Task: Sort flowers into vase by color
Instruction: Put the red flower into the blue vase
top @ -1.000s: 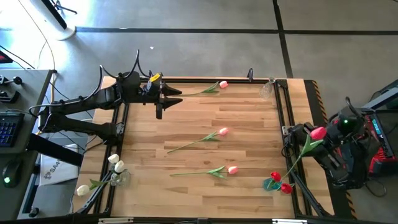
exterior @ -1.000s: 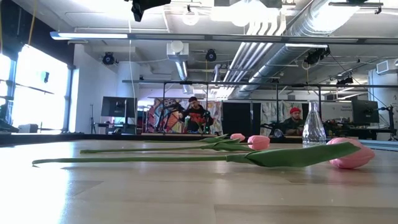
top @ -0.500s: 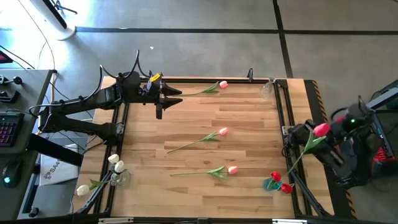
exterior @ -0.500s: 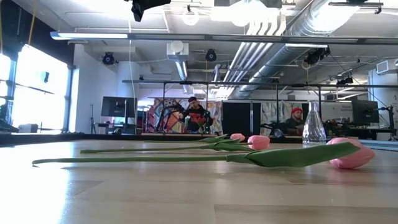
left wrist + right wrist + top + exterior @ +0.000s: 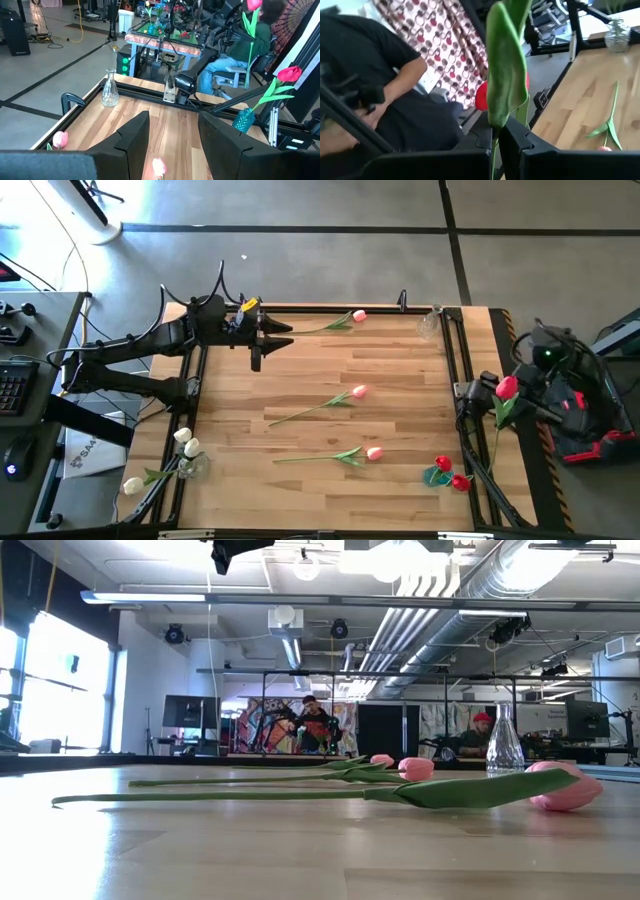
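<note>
Two black jointed arms (image 5: 130,360), looping black cables, yellow tag (image 5: 248,305)

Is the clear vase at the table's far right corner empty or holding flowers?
Empty. The clear vase shows no stems in the high, low or left wrist views.

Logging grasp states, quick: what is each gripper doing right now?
Left gripper: open, empty, above the table's far-left edge.
Right gripper: shut on a red tulip, held off the table's right edge.
</note>
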Controlling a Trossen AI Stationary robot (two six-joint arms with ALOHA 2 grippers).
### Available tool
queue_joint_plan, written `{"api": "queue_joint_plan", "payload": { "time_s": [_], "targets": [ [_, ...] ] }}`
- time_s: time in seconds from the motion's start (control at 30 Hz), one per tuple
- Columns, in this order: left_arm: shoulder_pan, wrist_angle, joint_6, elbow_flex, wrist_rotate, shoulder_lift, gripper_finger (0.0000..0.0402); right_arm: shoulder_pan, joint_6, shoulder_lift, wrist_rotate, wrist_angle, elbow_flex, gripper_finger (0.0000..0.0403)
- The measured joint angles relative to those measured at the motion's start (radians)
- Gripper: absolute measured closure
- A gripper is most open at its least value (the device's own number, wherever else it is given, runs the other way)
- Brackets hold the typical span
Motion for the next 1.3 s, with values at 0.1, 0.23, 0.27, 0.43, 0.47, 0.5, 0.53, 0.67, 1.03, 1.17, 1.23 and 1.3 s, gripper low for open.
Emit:
{"api": "queue_joint_plan", "payload": {
  "time_s": [0.1,0.23,0.27,0.43,0.47,0.5,0.53,0.67,1.03,1.17,1.23,1.3],
  "targets": [
    [0.0,0.0,0.0,0.0,0.0,0.0,0.0243,0.069,-0.008,0.023,0.045,0.04,0.0,0.0402],
    [0.0,0.0,0.0,0.0,0.0,0.0,0.0243,0.147,-0.021,0.058,0.077,0.071,0.0,0.0402],
    [0.0,0.0,0.0,0.0,0.0,0.0,0.0243,0.165,-0.031,0.07,0.077,0.072,0.0,0.0402],
    [0.0,0.0,0.0,0.0,0.0,0.0,0.0243,0.296,-0.068,0.132,0.083,0.086,0.0,0.0402],
    [0.0,0.0,0.0,0.0,0.0,0.0,0.0243,0.328,-0.072,0.141,0.088,0.097,0.0,0.0402],
    [0.0,0.0,0.0,0.0,0.0,0.0,0.0243,0.356,-0.075,0.149,0.097,0.106,0.0,0.0402],
    [0.0,0.0,0.0,0.0,0.0,0.0,0.0243,0.381,-0.08,0.158,0.105,0.118,0.001,0.0402],
    [0.0,0.0,0.0,0.0,0.0,0.0,0.0243,0.454,-0.133,0.205,0.169,0.122,0.046,0.0402],
    [0.0,0.0,0.0,0.0,0.0,0.0,0.0243,0.48,-0.095,0.189,0.327,0.227,0.078,0.0402],
    [0.0,0.0,0.0,0.0,0.0,0.0,0.0243,0.479,-0.057,0.152,0.35,0.353,0.04,0.0402],
    [0.0,0.0,0.0,0.0,0.0,0.0,0.0243,0.482,-0.054,0.15,0.337,0.362,0.02,0.0402],
    [0.0,0.0,0.0,0.0,0.0,0.0,0.0243,0.523,-0.047,0.151,0.336,0.376,-0.005,0.0402]
  ]
}}
